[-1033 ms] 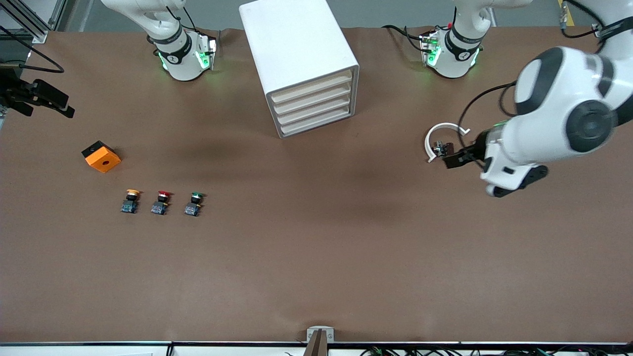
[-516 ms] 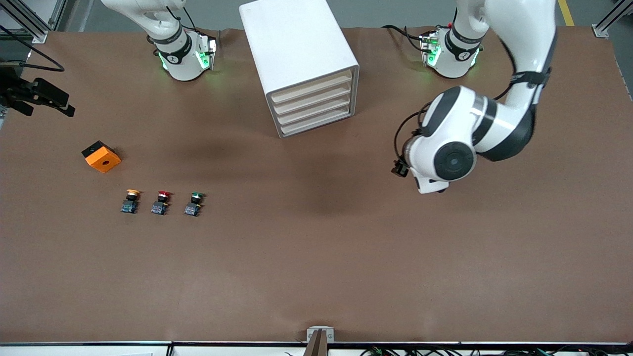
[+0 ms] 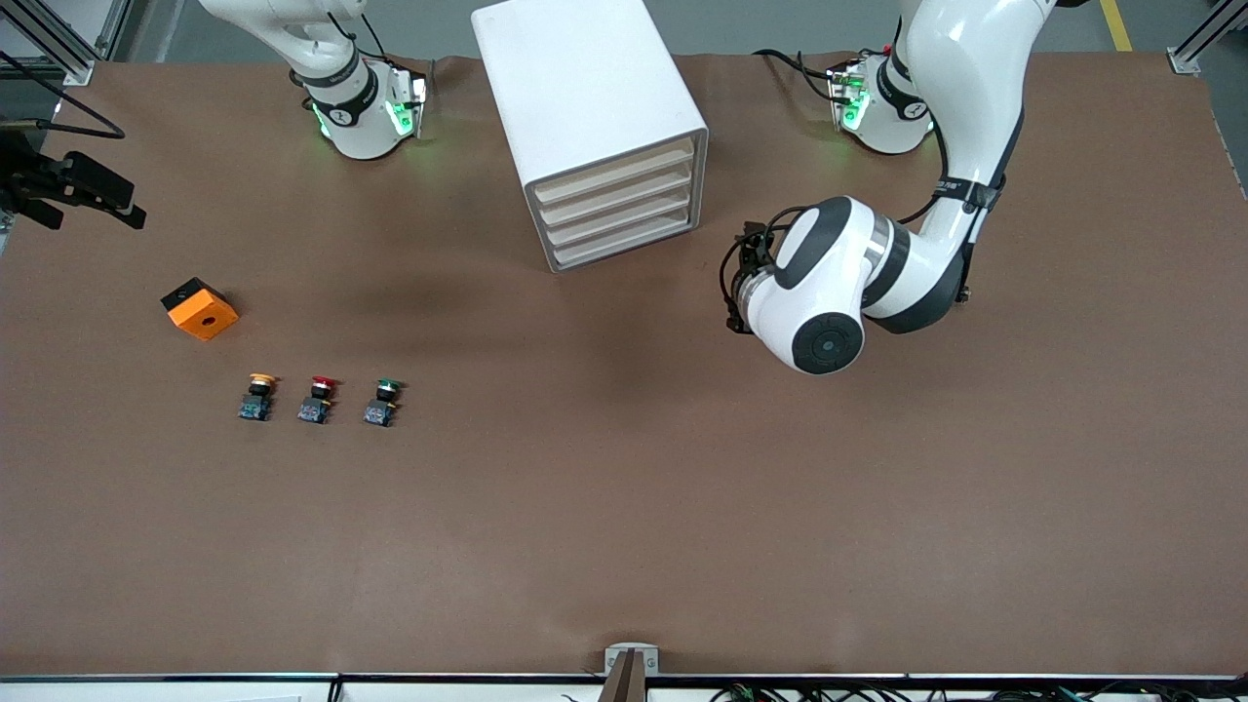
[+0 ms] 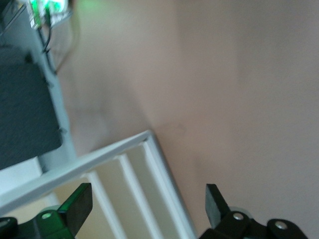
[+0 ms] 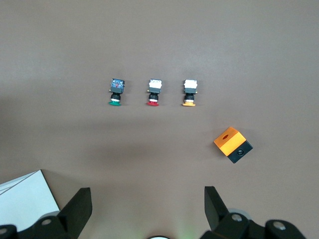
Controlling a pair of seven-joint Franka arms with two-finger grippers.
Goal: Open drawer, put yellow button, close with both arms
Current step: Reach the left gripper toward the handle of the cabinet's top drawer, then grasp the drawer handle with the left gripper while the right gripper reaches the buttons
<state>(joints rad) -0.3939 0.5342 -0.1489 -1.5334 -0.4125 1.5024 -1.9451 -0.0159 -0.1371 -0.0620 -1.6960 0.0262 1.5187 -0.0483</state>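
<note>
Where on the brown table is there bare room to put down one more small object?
The widest bare patch is the brown table nearer the front camera than the three small push buttons. More lies between the green-capped button and the left gripper. It is crowded around the buttons and the orange block.

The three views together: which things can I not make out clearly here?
- Left pincer: in the front view the arm's own wrist covers it; only the left wrist view shows its open fingertips.
- Right pincer: at the left edge of the front view; seen also in the right wrist view, open.
- Cabinet: blurred and cut off in the left wrist view.
- Drawer insides: hidden, all four fronts shut.
- Yellow button: too small for detail.
</note>
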